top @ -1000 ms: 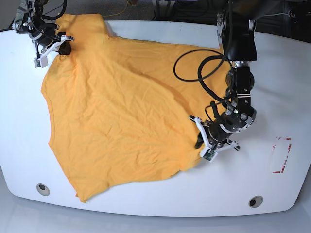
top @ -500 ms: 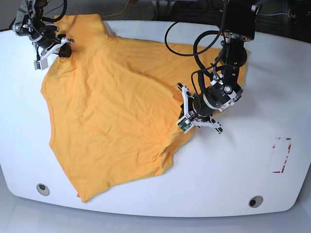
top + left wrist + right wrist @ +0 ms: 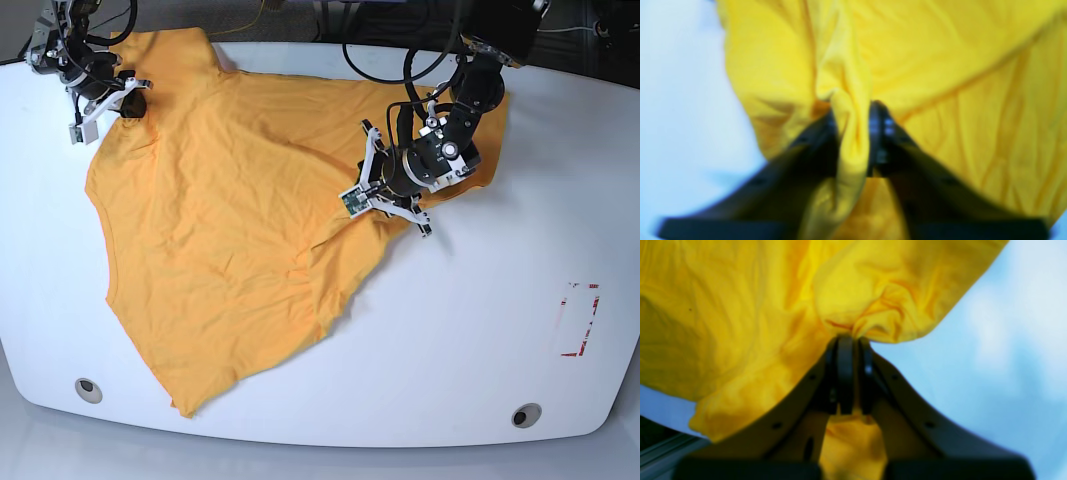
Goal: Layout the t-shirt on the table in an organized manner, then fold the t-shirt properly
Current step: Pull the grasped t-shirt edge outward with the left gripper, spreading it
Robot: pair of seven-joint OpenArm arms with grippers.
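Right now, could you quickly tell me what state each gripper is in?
Left gripper: closed on a bunched fold of the t-shirt.
Right gripper: shut on the t-shirt's edge.

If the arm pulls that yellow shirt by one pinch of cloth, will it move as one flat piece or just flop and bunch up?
Probably flop. The t-shirt is thin and wrinkled, and it gathers into a fold between the left gripper jaws. It likely slides easily on the glossy table, dragging creases along. It looks light: the right gripper holds a corner with a small pinch.
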